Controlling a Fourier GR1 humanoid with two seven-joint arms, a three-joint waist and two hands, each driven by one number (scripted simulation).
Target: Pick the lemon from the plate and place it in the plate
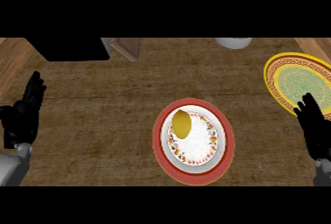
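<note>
A yellow lemon (181, 124) lies on the upper left part of a white, flower-rimmed plate (202, 144), which sits on a red round mat (194, 175) near the middle of the counter. A second plate (298, 81), yellow with a green centre and patterned rim, stands at the right edge. My right hand (314, 127) is open with fingers up, just below that yellow plate and overlapping its lower rim. My left hand (22, 113) rests open at the left edge, far from the lemon.
A black block (68, 48) sits at the back left, with a brown wooden piece (126, 47) beside it. A white rounded object (233, 42) shows at the back edge. Brown counter surface spreads between the hands and the plates.
</note>
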